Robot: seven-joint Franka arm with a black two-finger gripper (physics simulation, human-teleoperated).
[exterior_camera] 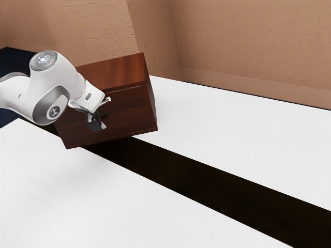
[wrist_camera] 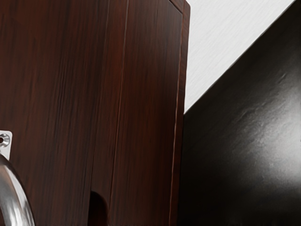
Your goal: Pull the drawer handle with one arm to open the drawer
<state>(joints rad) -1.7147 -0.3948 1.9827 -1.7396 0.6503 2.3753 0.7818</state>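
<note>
A dark wooden drawer cabinet [exterior_camera: 121, 77] sits on a white table [exterior_camera: 232, 124], toward the exterior view's left. The black gripper [exterior_camera: 95, 124] is close against the cabinet's front, and the curved silver drawer handle [wrist_camera: 13, 200] lies just under the hand. Whether the gripper is spread or clamped cannot be told.

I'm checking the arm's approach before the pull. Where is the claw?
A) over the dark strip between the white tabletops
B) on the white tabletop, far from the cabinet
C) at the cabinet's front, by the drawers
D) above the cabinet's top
C: the claw sits at the front face of the wooden cabinet, and the wrist view has the metal handle close by the hand.
</note>
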